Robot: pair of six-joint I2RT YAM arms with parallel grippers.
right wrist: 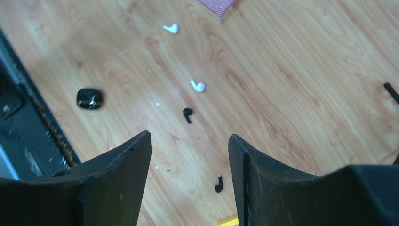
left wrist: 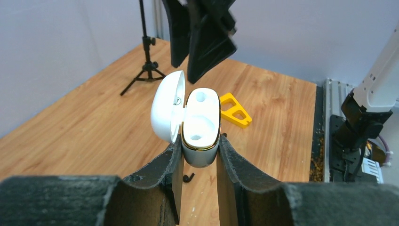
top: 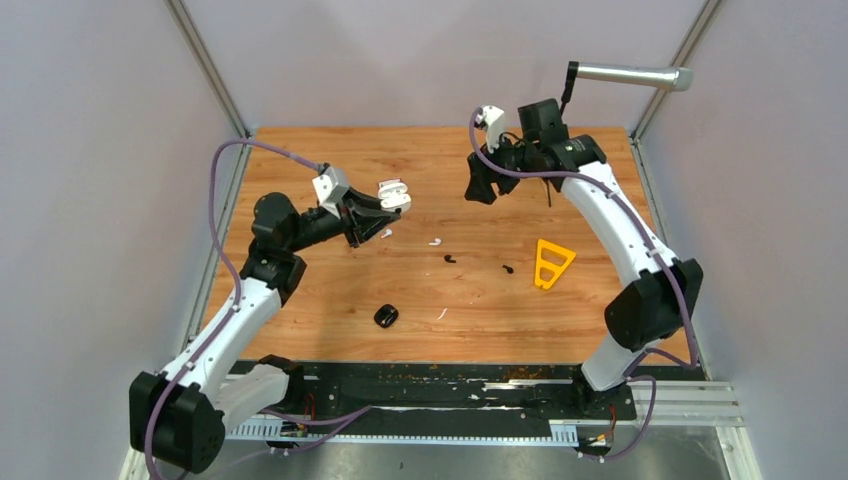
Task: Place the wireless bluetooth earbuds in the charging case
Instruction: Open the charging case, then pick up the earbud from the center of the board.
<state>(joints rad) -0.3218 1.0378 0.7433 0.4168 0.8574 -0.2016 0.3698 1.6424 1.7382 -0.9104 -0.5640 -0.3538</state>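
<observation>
Top view: the left gripper (top: 383, 208) is clamped on the open white case (top: 394, 192) and holds it above the table (top: 300, 160), in the left half and toward the far edge. The right gripper (top: 483, 186) hangs over the middle of the far edge and carries nothing that can be seen. All the buds lie loose near the middle of the table. The white bud (top: 436, 241) and the second white bud (top: 386, 234) are on the left-hand side. The black bud (top: 449, 259) and the second black bud (top: 508, 268) are further toward the right edge. The black case (top: 386, 316) sits closer to the near edge and appears closed.

Left wrist: the fingers (left wrist: 171, 169) pinch the white case low on its body, with the lid (left wrist: 167, 106) swung back. Both sockets are visibly empty.

Right wrist: the jaws stand wide apart and are empty. All four buds and the black case are in view on the wood below.

As a judgement, only the preparation is done, with one case lifted and opened. No bud has been picked up or seated, so all four insertions remain, and the black case will likely need opening too.
</observation>
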